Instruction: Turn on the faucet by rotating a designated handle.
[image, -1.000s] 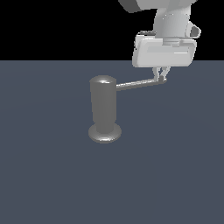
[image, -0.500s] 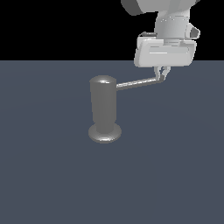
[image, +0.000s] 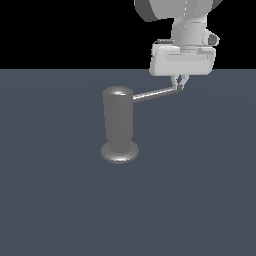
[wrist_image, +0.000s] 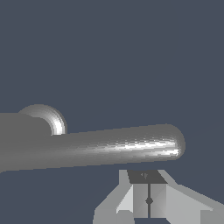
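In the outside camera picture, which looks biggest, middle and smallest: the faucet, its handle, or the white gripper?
1. The faucet, tall and thick.
2. The gripper with its white block; fairly close to the faucet, so unsure.
3. The handle, clearly slimmest.

Plain grey metallic faucet (image: 118, 120), shiny grey handle (image: 152, 94), white gripper (image: 178, 85), dark slate-blue floor (image: 60, 200)

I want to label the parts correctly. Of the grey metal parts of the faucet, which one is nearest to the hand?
The handle, the thin rod sticking sideways near the faucet's top. Its rounded tip meets the hand; the thick upright body and flared base stand apart.
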